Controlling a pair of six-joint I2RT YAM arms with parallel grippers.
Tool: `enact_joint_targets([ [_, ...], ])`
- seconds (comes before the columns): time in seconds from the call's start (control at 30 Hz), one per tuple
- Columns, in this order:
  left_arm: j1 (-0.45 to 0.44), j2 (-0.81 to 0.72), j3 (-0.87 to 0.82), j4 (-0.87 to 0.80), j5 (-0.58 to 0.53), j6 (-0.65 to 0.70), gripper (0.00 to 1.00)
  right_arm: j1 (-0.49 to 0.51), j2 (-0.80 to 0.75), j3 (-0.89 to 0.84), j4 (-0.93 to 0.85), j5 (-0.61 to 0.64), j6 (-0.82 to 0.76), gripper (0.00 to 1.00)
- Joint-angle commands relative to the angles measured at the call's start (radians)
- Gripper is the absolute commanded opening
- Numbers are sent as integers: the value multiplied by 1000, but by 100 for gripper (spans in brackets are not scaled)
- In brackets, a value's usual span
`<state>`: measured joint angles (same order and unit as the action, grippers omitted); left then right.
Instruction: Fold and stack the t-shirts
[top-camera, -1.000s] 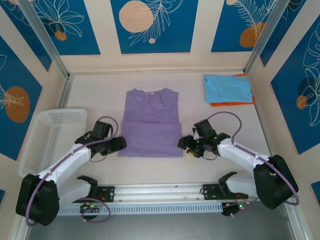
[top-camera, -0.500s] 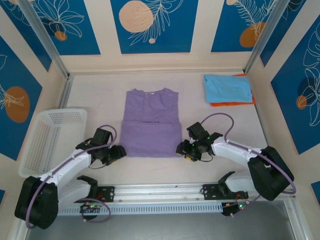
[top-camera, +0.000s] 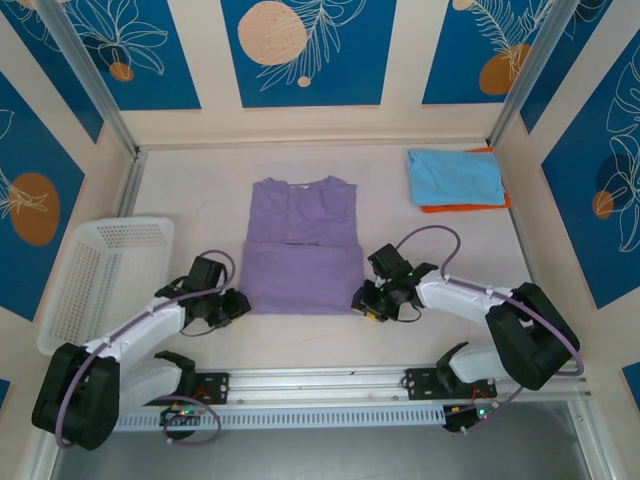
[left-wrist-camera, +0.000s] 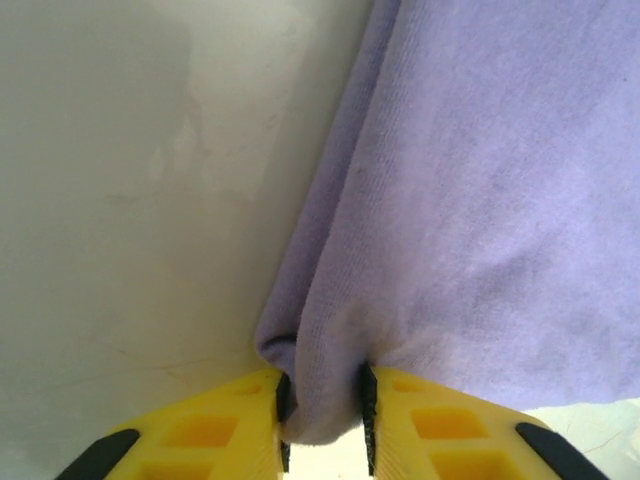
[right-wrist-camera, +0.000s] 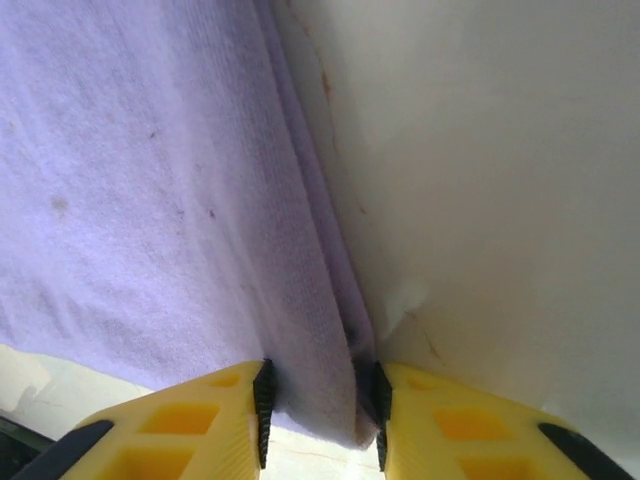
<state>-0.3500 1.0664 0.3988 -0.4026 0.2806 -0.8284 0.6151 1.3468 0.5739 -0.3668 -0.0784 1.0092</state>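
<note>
A lavender-purple t-shirt (top-camera: 304, 245) lies partly folded in the middle of the table, its lower half doubled up. My left gripper (top-camera: 240, 300) sits at its near left corner. In the left wrist view the yellow fingers (left-wrist-camera: 235, 425) pinch the purple cloth's edge (left-wrist-camera: 325, 390). My right gripper (top-camera: 364, 300) sits at the near right corner, and its yellow fingers (right-wrist-camera: 440, 425) clamp the folded purple edge (right-wrist-camera: 315, 385). A folded light blue t-shirt (top-camera: 455, 176) rests on an orange one (top-camera: 462, 207) at the far right.
A white mesh basket (top-camera: 95, 275) leans at the left edge of the table. The aluminium rail (top-camera: 320, 385) with both arm bases runs along the near edge. Patterned walls close in the back and sides.
Both grippers have moved down to the shirt's near corners and closed on the cloth; earlier they stood open just outside the corners.
</note>
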Motion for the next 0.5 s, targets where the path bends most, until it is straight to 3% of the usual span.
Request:
enact_joint_targets([
  [0.0, -6, 0, 2, 8, -25, 2, 19, 5, 17, 24, -13, 0, 4, 20],
  [0.17, -10, -25, 25, -66, -91, 39, 0, 5, 16, 34, -37, 5, -15, 2],
  [0.3, -44, -94, 43, -166, -120, 52, 0, 9, -10, 55, -144, 66, -48, 0],
  [0.47, -115, -172, 26, -255, -118, 25, 0, 17, -63, 10, -202, 45, -78, 0],
])
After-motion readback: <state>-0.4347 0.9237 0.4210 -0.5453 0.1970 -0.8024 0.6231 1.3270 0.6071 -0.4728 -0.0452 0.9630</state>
